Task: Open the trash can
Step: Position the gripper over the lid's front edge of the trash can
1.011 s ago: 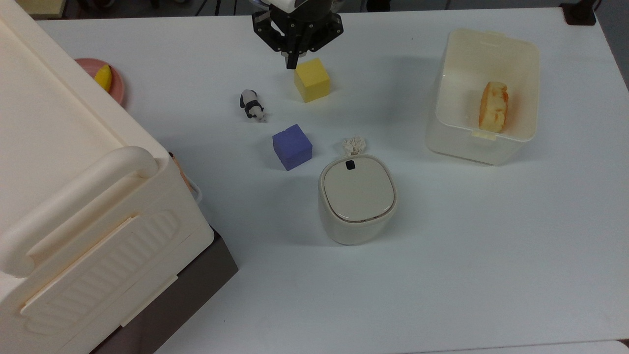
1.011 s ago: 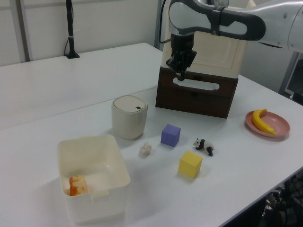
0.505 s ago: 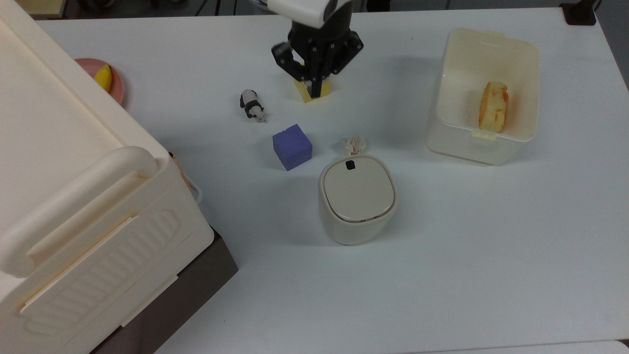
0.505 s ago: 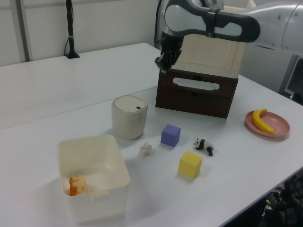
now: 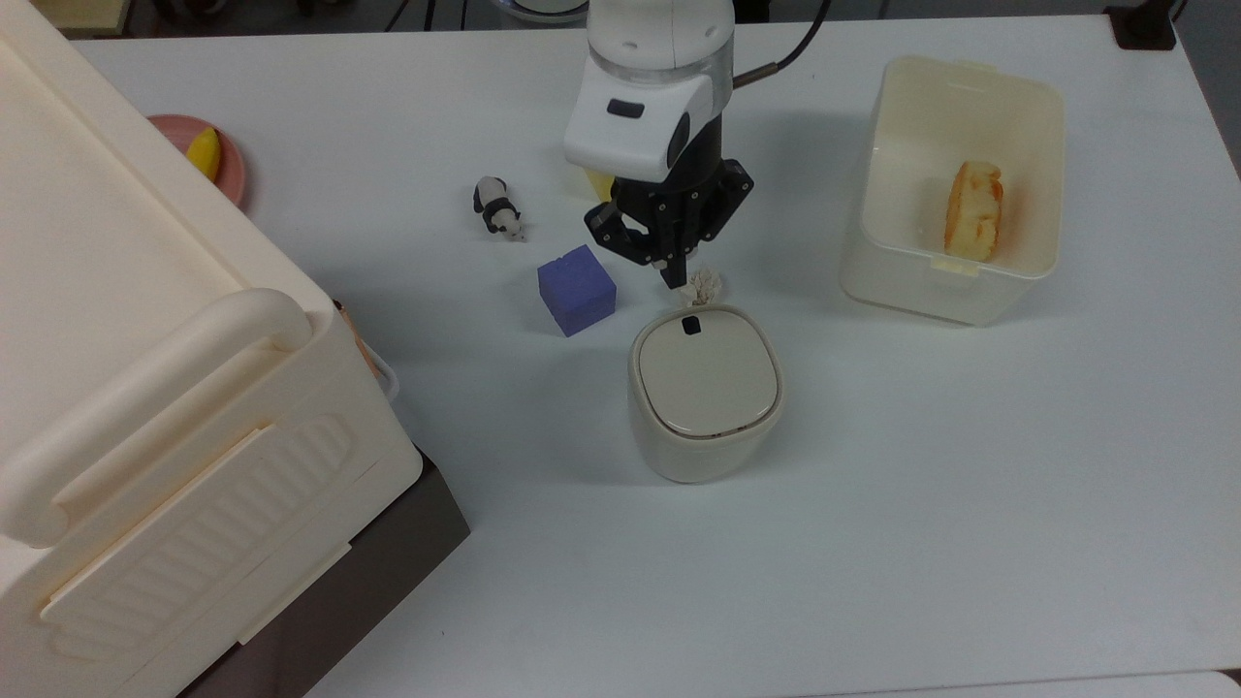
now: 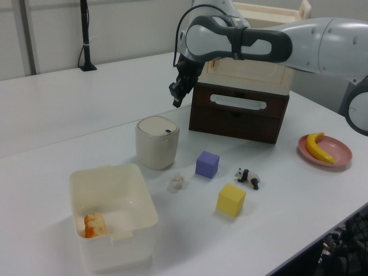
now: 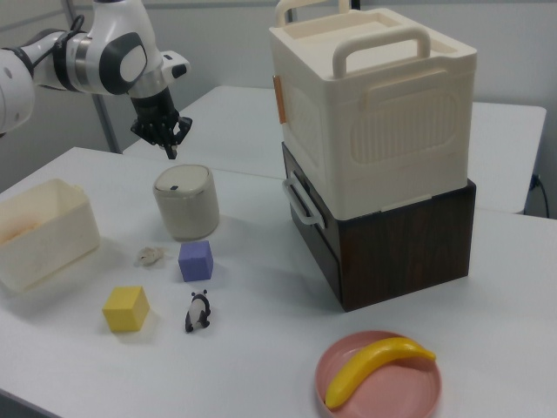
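Observation:
The trash can (image 5: 705, 393) is a small beige rounded bin standing mid-table, also seen in the left view (image 6: 157, 142) and the right view (image 7: 185, 202). Its flat lid (image 5: 708, 378) lies closed, with a small black square mark (image 5: 691, 326) near the edge facing the arm. My gripper (image 5: 671, 278) hangs in the air just above and beyond that marked edge, pointing down, fingers shut and holding nothing. In the left view the gripper (image 6: 175, 102) sits a short way above the lid without touching it. The right view shows the gripper (image 7: 171, 151) just over the can's far rim.
A crumpled paper ball (image 5: 703, 283) lies right under the gripper. A purple cube (image 5: 577, 289), a panda toy (image 5: 498, 206) and a yellow cube (image 5: 596, 184) half hidden by the arm stand nearby. A cream tub (image 5: 877, 126) holds bread. The big storage box (image 5: 126, 388) fills the top view's left.
The arm has swung from beside the yellow cube down the top view to the trash can's marked edge, moving left in the left view. The lid stays closed.

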Controlling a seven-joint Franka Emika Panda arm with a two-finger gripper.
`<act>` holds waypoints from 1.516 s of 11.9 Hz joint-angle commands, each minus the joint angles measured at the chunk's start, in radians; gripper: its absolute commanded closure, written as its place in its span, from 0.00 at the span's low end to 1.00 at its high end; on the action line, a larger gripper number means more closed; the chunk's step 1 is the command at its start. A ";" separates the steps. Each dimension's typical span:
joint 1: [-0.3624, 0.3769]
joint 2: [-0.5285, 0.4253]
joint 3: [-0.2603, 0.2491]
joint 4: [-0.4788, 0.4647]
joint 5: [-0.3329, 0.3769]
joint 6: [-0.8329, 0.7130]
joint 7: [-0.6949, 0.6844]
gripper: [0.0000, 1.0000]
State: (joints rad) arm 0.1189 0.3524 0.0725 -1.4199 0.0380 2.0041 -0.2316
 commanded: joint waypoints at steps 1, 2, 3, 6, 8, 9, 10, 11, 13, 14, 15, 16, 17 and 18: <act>0.010 -0.004 -0.004 -0.027 0.040 0.028 -0.034 1.00; 0.010 -0.001 -0.004 -0.033 0.037 0.028 -0.035 1.00; 0.011 0.005 -0.004 -0.034 0.034 0.028 -0.038 1.00; 0.013 0.008 -0.002 -0.057 0.030 0.027 -0.061 1.00; 0.012 0.011 -0.002 -0.071 0.030 0.027 -0.084 1.00; 0.010 0.013 -0.002 -0.086 0.028 0.027 -0.101 1.00; 0.008 0.020 -0.002 -0.089 0.028 0.027 -0.120 1.00; 0.005 0.022 -0.002 -0.090 0.026 0.027 -0.141 1.00; 0.001 0.033 -0.002 -0.086 0.028 0.027 -0.172 1.00; -0.008 0.042 -0.002 -0.082 0.028 0.027 -0.184 1.00; -0.011 0.043 -0.002 -0.080 0.026 0.027 -0.192 1.00; -0.013 0.043 -0.002 -0.079 0.026 0.028 -0.207 1.00; -0.013 0.045 -0.002 -0.079 0.026 0.028 -0.218 1.00; -0.012 0.054 -0.002 -0.076 0.026 0.030 -0.224 1.00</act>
State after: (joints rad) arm 0.1043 0.4050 0.0748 -1.4860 0.0507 2.0102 -0.4124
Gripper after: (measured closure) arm 0.991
